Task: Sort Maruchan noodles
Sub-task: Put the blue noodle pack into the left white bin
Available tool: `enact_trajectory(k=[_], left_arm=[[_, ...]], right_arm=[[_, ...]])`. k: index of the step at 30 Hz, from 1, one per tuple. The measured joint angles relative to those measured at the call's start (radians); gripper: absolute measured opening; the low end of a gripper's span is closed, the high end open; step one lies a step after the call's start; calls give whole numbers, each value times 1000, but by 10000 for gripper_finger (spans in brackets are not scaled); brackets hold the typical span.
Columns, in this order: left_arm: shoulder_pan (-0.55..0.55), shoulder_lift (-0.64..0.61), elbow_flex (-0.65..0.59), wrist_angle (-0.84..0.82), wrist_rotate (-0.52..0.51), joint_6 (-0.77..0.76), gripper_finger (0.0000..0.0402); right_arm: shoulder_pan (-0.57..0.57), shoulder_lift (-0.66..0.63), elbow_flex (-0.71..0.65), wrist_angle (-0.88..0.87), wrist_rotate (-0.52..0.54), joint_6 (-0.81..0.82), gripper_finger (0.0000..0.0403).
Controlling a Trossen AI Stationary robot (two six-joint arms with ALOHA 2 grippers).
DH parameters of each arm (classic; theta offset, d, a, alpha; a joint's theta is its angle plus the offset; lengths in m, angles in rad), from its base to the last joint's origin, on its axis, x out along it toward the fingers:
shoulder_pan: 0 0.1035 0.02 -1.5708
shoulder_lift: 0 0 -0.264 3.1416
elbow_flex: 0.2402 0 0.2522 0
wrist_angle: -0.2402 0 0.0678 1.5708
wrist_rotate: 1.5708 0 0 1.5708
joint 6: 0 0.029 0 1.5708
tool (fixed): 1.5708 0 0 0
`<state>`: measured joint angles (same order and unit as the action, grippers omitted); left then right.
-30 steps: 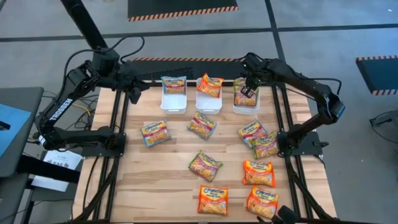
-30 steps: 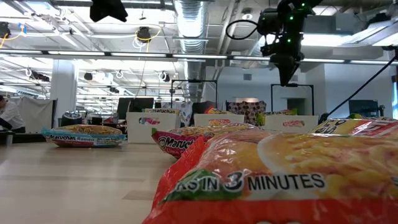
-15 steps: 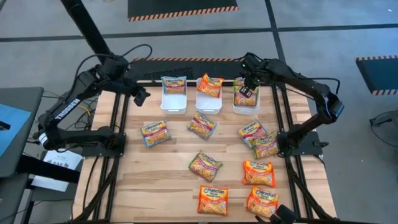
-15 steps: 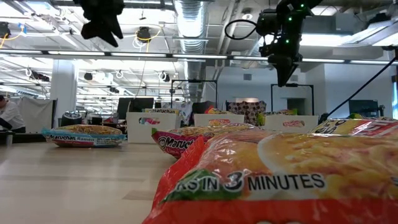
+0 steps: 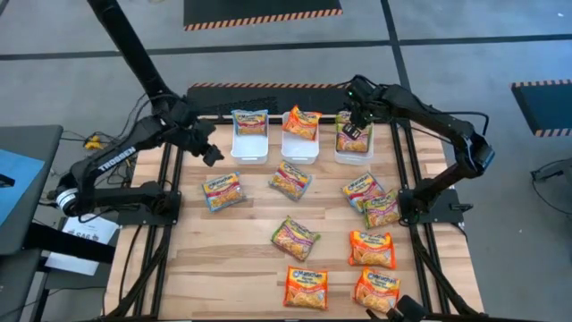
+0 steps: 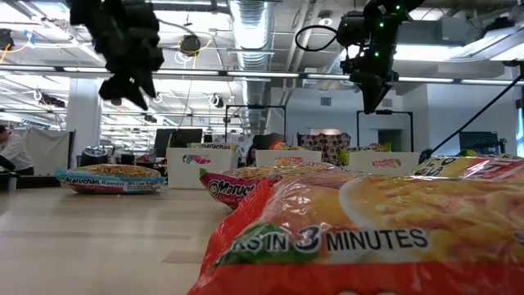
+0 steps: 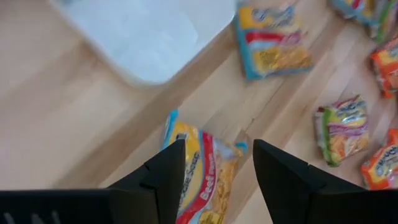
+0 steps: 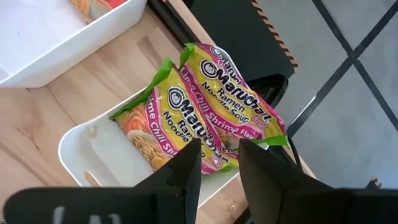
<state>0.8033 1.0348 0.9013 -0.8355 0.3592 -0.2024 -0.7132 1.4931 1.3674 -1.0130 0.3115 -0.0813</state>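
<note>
While the wooden table (image 5: 241,259) stands on a grey floor with an open workshop behind it, three white trays (image 5: 301,148) line its far edge, each holding Maruchan noodles (image 5: 290,180), and more packets lie scattered toward the near right corner. The left gripper (image 5: 211,154) hovers near the far left corner, fingers (image 7: 168,171) apart and empty, above a pale yellow-blue packet (image 7: 202,180). The right gripper (image 5: 350,131) hangs over the rightmost tray (image 8: 106,155), fingers slightly apart and holding nothing, just above its green-yellow packet (image 8: 205,124).

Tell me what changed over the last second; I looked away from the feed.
The left claw came down over the table's back-left part, toward the blue packet, open and empty. The right claw stayed above the right tray, open over its green packets. No packet moved.
</note>
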Motion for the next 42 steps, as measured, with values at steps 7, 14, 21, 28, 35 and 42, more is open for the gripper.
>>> enact_trajectory(k=[7,14,21,28,35,42], left_arm=[[11,0,-147,92,71,-59,174],[11,0,-254,163,72,-117,174],[10,0,-328,160,24,-232,174],[10,0,-386,159,-52,-297,174],[10,0,-389,153,-117,-296,174],[10,0,-389,133,-101,-262,174]], right_arm=[[0,0,0,0,-2,4,130],[0,0,0,0,-2,6,130],[0,0,0,3,-38,5,130],[0,0,0,5,-61,5,130],[0,0,0,5,-61,4,130],[0,0,0,5,-61,4,130]])
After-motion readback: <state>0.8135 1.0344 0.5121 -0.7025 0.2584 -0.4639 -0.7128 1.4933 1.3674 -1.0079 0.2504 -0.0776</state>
